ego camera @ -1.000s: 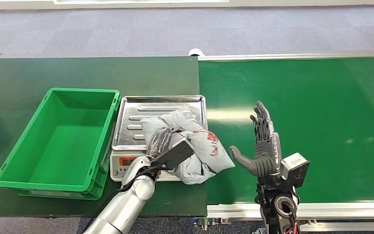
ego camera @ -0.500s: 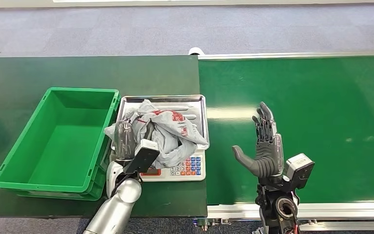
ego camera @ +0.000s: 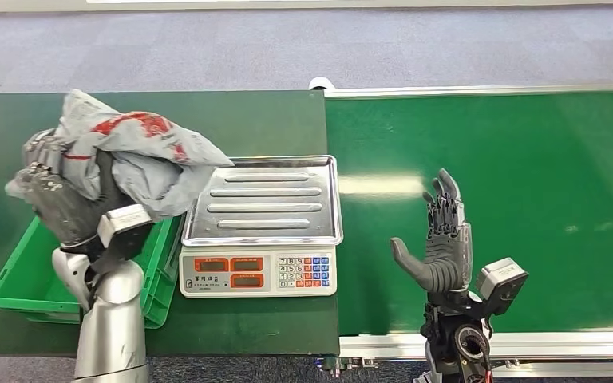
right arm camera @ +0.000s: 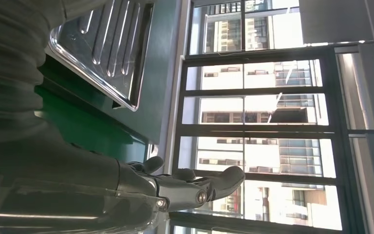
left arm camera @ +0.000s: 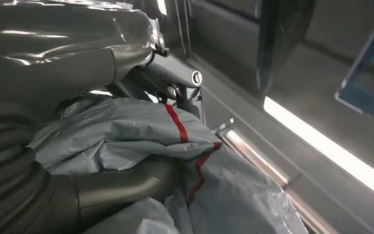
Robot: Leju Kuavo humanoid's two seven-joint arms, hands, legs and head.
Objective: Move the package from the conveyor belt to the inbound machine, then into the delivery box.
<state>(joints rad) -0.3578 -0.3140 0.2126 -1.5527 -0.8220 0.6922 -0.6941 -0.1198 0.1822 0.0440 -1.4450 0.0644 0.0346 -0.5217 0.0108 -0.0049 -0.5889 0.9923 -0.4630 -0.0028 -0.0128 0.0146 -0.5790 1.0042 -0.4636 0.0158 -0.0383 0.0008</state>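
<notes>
The left arm (ego camera: 112,323) rises nearly straight up from the lower edge of the head view, silver forearm vertical, wrist bent back. The left hand (ego camera: 64,203) is raised and grips the bag (ego camera: 140,155), its dark fingers (ego camera: 40,175) curled into the crumpled plastic; in the left wrist view the thumb (left arm camera: 121,187) presses into the bag's folds. The right arm (ego camera: 459,335) stands upright at the lower right. The right hand (ego camera: 440,247) holds nothing, palm turned toward the left, fingers (ego camera: 445,203) straight and pointing up, thumb (ego camera: 407,259) stuck out sideways.
</notes>
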